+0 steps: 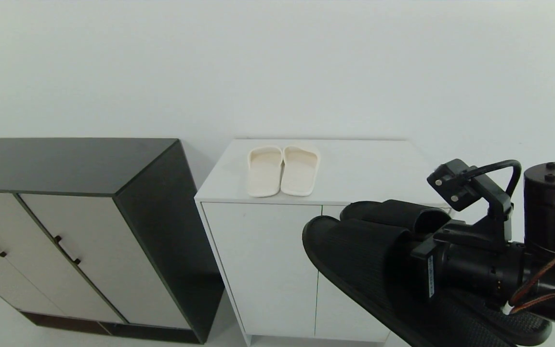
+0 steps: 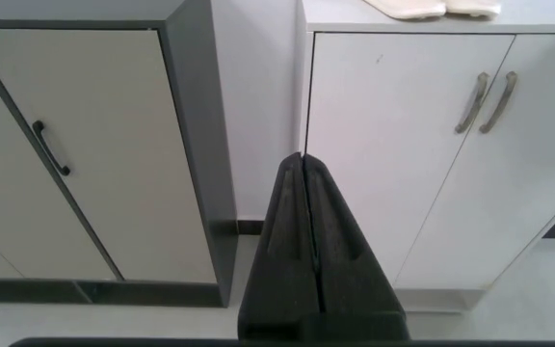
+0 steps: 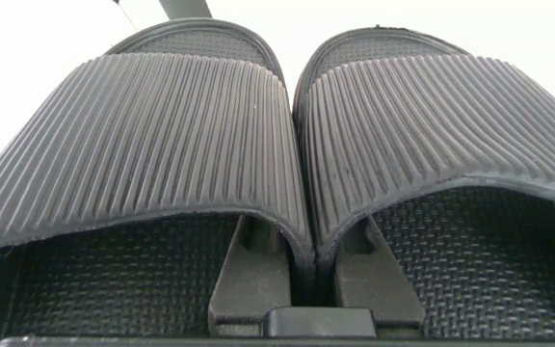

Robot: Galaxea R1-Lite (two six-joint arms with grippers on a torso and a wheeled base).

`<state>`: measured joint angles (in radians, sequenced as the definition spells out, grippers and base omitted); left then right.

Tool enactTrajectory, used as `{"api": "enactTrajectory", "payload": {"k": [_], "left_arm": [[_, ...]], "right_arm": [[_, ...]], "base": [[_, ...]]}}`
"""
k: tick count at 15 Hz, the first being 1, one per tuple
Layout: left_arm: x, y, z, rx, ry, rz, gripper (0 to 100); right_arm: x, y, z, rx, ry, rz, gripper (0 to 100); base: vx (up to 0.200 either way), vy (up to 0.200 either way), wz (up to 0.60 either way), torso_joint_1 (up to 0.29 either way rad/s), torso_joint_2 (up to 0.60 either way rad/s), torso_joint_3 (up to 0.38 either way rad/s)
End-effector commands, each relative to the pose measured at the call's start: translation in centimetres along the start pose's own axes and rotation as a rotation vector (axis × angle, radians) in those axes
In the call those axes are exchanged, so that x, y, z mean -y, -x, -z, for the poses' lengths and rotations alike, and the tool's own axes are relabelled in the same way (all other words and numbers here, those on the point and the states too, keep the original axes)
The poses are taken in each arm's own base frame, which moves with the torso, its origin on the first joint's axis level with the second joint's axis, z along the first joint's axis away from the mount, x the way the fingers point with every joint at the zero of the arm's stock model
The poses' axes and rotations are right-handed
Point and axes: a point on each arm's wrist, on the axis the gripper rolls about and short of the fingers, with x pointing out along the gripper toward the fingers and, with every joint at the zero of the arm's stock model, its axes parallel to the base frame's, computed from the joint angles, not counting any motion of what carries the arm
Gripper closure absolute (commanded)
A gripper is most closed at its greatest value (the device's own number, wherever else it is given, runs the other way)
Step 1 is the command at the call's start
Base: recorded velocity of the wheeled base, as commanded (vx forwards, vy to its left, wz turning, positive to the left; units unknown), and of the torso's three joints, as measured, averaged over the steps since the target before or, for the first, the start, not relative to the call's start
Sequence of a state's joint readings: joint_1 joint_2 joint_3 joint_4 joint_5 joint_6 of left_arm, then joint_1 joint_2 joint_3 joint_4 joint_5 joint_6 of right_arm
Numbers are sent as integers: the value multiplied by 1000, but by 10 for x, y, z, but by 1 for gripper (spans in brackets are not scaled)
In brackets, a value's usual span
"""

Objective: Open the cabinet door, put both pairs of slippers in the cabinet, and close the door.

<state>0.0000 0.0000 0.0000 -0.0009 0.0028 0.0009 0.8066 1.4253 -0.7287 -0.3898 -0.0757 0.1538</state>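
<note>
Furthest left stands the dark cabinet, its pale doors all shut, with a black bar handle on the nearest door. In the left wrist view the left gripper has its two black fingers pressed flat together with nothing between them; it hangs low in front of the gap between the two cabinets, well apart from any handle. To the right is the white cabinet, also shut, with its paired metal handles side by side where the doors meet. The cream slippers lie on its top, side by side and touching. Furthest right, the right gripper is clamped on the black slippers, one finger under each strap, pinching the adjoining inner walls so the pair hangs as one, held in the air in front of the white cabinet. One pair is in hand, but the door-opening step looks not yet done, and which cabinet is meant cannot be told. The next move seems to fall to the left arm: part its fingers, line up with a handle, close on it and swing the door wide enough for the carried pair to pass
</note>
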Motion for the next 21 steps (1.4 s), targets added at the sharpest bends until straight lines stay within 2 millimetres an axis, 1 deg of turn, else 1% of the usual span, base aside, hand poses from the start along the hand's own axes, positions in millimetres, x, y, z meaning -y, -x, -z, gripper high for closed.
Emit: {"api": "enactTrajectory", "payload": {"k": [1, 3, 5, 13, 21], "left_arm": [[0, 0, 0, 1, -1, 0, 100], [0, 0, 0, 1, -1, 0, 100], [0, 0, 0, -2, -1, 0, 100], [0, 0, 0, 1, -1, -2, 100], [0, 0, 0, 1, -1, -2, 100]], "right_arm": [[0, -1, 3, -12, 1, 1, 100], [0, -1, 3, -14, 2, 1, 100], [0, -2, 4, -17, 2, 2, 100], [1, -1, 6, -23, 2, 3, 100], [1, -2, 11, -39, 4, 5, 100]], "base": [[0, 0, 0, 0, 0, 0], [0, 0, 0, -88, 203, 124], [0, 0, 0, -195, 456, 259], [0, 0, 0, -207, 524, 308], [0, 0, 0, -165, 486, 322]]}}
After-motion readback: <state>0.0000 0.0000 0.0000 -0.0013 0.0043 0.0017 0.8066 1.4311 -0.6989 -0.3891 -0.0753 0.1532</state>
